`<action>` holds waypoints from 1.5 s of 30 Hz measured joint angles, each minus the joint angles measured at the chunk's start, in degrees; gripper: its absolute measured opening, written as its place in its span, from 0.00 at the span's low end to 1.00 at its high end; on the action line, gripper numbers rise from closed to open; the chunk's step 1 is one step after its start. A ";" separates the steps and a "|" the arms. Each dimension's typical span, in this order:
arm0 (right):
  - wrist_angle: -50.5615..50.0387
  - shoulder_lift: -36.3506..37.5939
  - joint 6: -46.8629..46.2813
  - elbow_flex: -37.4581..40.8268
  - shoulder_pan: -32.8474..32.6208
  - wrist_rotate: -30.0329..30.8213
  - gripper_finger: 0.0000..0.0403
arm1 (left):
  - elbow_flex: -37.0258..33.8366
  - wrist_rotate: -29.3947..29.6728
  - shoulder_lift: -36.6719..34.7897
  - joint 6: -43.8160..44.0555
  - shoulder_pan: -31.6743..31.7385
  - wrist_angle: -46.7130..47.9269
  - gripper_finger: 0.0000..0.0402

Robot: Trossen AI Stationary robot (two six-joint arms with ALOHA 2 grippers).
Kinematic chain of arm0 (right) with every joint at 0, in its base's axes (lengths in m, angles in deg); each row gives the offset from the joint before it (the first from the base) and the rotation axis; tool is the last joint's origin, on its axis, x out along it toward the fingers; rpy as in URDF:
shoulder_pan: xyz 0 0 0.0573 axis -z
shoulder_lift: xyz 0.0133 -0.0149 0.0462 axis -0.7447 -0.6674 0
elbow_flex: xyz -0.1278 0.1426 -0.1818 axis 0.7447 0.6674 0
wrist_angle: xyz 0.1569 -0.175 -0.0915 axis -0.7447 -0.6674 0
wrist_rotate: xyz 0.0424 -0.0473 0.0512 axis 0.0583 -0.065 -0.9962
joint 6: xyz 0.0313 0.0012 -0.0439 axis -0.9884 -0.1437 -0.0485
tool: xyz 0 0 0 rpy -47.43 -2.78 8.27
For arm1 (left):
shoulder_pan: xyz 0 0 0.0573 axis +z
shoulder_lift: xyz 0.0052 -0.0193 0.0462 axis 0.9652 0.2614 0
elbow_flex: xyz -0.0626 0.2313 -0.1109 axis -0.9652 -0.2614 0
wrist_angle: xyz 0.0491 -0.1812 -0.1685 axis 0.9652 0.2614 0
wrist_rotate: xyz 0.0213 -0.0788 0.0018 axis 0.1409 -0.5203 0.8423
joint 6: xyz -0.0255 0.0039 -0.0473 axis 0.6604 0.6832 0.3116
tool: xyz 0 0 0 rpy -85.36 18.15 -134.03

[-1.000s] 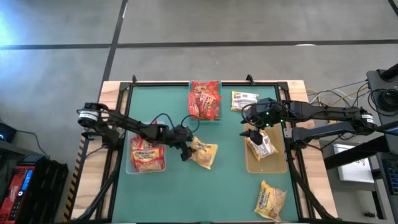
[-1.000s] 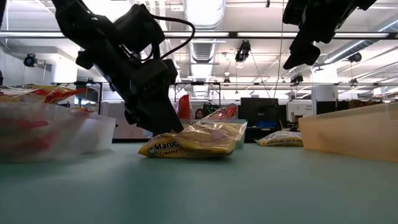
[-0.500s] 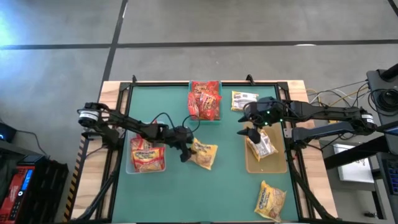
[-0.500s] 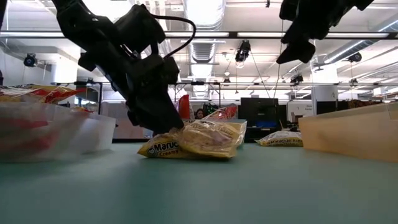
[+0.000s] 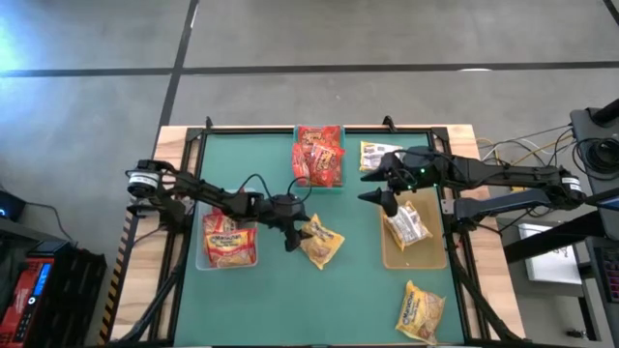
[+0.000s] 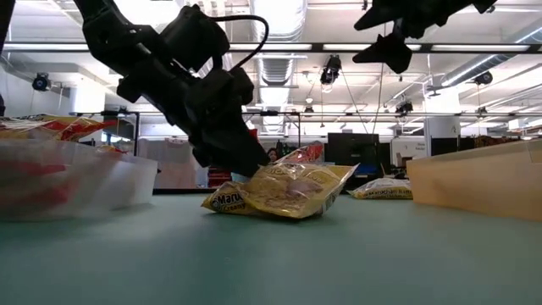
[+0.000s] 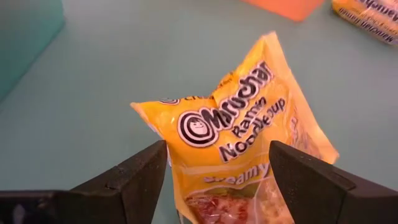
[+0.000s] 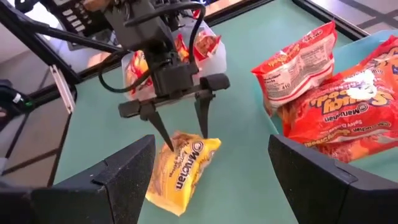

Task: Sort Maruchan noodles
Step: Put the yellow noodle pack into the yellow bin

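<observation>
Just right of the clear bin (image 5: pixel 228 242), on the bare green table (image 5: pixel 358 300), I have the left gripper (image 5: pixel 298 235) down over a yellow packet (image 5: pixel 322 242), its fingers spread wide and straddling the packet's near end; the left wrist view shows one finger on either side of the wrapper (image 7: pixel 239 155), not yet pinching it. In the low view that packet (image 6: pixel 284 191) sits tipped up at one end with the gripper (image 6: pixel 237 161) against it.

I judge the sort to be roughly past halfway. The clear bin already holds a few yellow-and-red packets (image 5: pixel 230 244). Beyond it, at the far edge of the table, the teal bin (image 5: pixel 319 155) is piled with red packets (image 5: pixel 318 153). Well to the right of the clear bin, the tan bin (image 5: pixel 411 242) holds a pale packet (image 5: pixel 408 224).

Still loose, as far as I can see, are three: the yellow packet under my left gripper, a white-labelled packet (image 5: pixel 379 154) lying between the teal bin and the tan bin, and another yellow packet (image 5: pixel 422 311) at the near right corner, far from the clear bin.

The right gripper (image 5: pixel 379 191) hangs in the air beside the tan bin, on the side facing the clear bin, fingers spread and holding nothing. From its wrist view I can see the left gripper (image 8: pixel 180 121) poised over the yellow packet (image 8: pixel 180 171).
</observation>
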 joint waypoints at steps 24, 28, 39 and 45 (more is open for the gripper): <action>2.25 -15.53 -24.41 1.66 -0.13 1.20 0.75 | -0.04 0.06 -2.95 -7.98 -4.56 9.35 0.65; 4.70 -19.80 -26.98 1.66 -0.63 -2.08 0.75 | -0.04 -0.13 -2.95 -8.82 -5.27 9.03 0.63; 11.95 -30.15 -34.91 1.66 -5.62 -6.79 0.75 | -0.01 0.36 2.56 -7.76 -5.82 3.70 0.62; 18.27 -34.74 -37.15 1.66 -7.95 -6.67 0.75 | 0.00 0.35 3.86 -7.68 -5.95 1.14 0.62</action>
